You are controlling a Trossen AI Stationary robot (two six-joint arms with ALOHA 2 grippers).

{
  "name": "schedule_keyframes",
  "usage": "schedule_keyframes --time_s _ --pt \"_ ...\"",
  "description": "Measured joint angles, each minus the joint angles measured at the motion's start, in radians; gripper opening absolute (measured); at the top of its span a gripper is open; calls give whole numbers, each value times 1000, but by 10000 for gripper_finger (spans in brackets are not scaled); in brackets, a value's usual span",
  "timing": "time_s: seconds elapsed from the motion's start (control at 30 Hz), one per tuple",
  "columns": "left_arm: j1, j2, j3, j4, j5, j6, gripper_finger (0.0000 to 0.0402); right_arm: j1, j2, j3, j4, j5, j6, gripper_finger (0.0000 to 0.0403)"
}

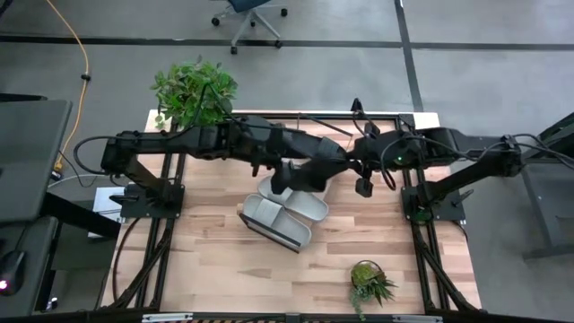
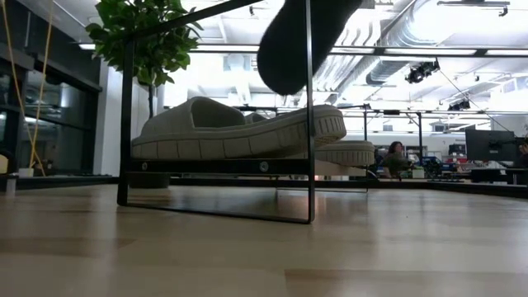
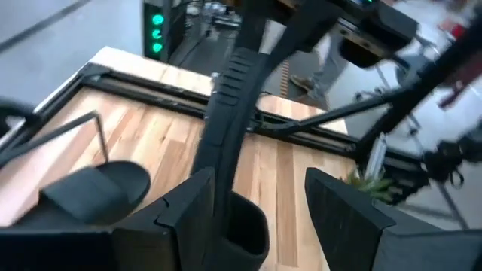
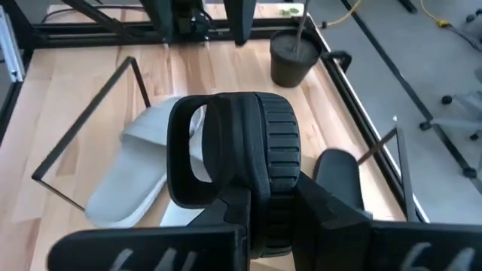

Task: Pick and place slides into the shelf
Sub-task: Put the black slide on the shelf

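Two pale grey-green slides lie side by side on the shelf, soles down, between its wire ends. One black slide hangs on edge above the shelf, with my right gripper shut on it. Its other end reaches between the open fingers of my left gripper, which faces the right one. A second black slide lies by the shelf's far wire end. My right gripper pinches the end of the black slide that is nearest to it between its two fingers, which slant down from the table's right. The fingers hide the exact spot. The slide stands on edge, ribbed sole to one side, lifted clear. My left gripper has the slide's other end close against one finger, with a gap to the other finger. Whether it touches the slide, I cannot tell.
A large potted plant stands at the table's far left corner, its pot beyond the shelf. A small plant sits near the front right. Dark frame rails run along both sides. Bare tabletop lies at the near left.
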Motion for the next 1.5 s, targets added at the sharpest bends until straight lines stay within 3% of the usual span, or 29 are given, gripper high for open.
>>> schedule_keyframes --time_s 0.33,0.8,1.07,1.2,1.4,1.5 --pt "0 8 5 -12 -26 119 198 0 71 88 -1 -31 -62 24" --pt "0 31 5 -43 -4 99 198 0 178 163 37 -69 -128 23" --pt "0 31 4 -57 3 65 196 0 176 171 58 -47 -137 23" --pt "0 31 19 -68 3 57 164 0 175 171 59 -36 -133 38" --pt "1 31 38 -78 -2 58 63 0 174 171 63 -25 -125 41" --pt "1 31 49 -86 -18 58 56 0 173 172 67 -24 -126 40"
